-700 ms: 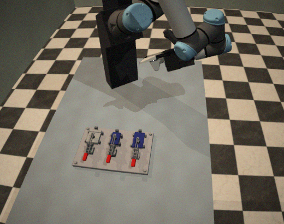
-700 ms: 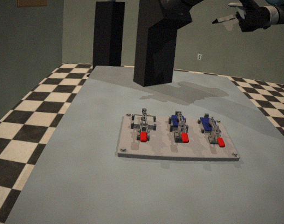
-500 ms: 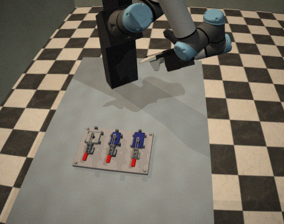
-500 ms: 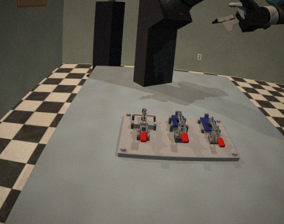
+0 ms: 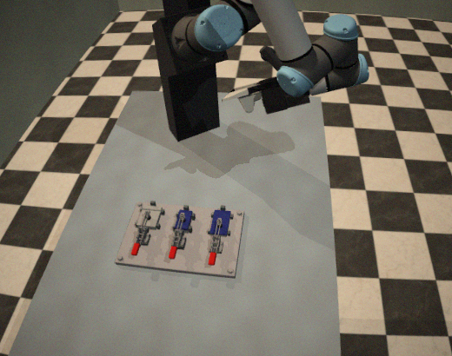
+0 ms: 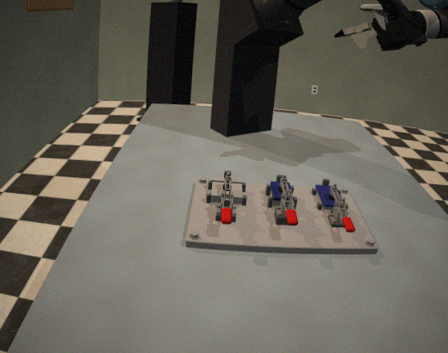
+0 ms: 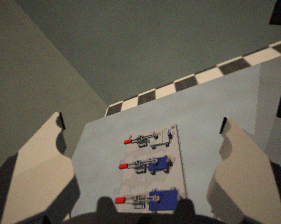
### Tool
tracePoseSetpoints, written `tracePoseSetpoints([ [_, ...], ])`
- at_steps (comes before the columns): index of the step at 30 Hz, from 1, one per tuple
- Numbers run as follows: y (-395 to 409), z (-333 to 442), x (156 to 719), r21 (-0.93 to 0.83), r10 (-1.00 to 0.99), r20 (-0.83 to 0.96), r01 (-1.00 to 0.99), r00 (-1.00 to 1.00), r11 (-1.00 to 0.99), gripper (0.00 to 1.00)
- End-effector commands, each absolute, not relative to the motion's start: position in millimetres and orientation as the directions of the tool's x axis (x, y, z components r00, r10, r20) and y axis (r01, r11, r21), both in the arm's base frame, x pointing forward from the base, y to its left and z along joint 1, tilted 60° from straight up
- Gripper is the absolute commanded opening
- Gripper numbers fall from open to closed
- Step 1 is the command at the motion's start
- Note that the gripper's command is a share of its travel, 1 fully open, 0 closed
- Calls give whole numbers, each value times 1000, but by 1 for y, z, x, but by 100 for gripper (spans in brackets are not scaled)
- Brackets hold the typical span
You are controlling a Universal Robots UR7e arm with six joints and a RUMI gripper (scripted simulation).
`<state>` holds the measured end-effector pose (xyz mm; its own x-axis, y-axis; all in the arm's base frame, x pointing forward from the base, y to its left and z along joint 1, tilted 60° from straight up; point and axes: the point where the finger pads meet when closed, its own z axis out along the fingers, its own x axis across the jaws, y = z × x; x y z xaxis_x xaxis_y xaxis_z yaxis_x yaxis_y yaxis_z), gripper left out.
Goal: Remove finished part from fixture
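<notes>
The finished part [image 5: 156,219] [image 6: 237,193] [image 7: 163,135] is pale and sits in the left station of the fixture [image 5: 193,266] [image 6: 247,239] [image 7: 180,176], under a toggle clamp with a red handle [image 5: 136,249] [image 6: 227,215] [image 7: 127,142]. Its slot is too small to make out. The middle blue blank [image 5: 188,220] [image 6: 276,193] [image 7: 161,162] and the right blue blank [image 5: 226,218] [image 6: 325,196] [image 7: 169,199] sit under clamp arms of their own. My gripper [image 5: 236,105] [image 6: 349,21] [image 7: 142,116] is open and empty, high above the table's back and far from the fixture.
The grey table [image 5: 119,313] [image 6: 247,301] [image 7: 211,95] carries the fixture. The arm's black pedestal [image 5: 193,104] [image 6: 252,86] stands behind it. Small stops surround each station, and the other red handles [image 5: 173,252] [image 5: 212,259] point to the front.
</notes>
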<state>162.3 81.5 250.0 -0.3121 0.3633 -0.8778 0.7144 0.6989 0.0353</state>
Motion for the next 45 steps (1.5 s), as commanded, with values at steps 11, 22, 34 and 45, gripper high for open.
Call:
tracePoseSetpoints([
  [11,78,245,160,11,371,-867,731,-333,682,100],
  [22,71,232,155,-51,396,-833,766,-387,641,100],
  [34,63,208,144,-161,468,-740,803,-482,573,100],
  [45,70,173,134,-274,608,-538,804,-583,528,100],
])
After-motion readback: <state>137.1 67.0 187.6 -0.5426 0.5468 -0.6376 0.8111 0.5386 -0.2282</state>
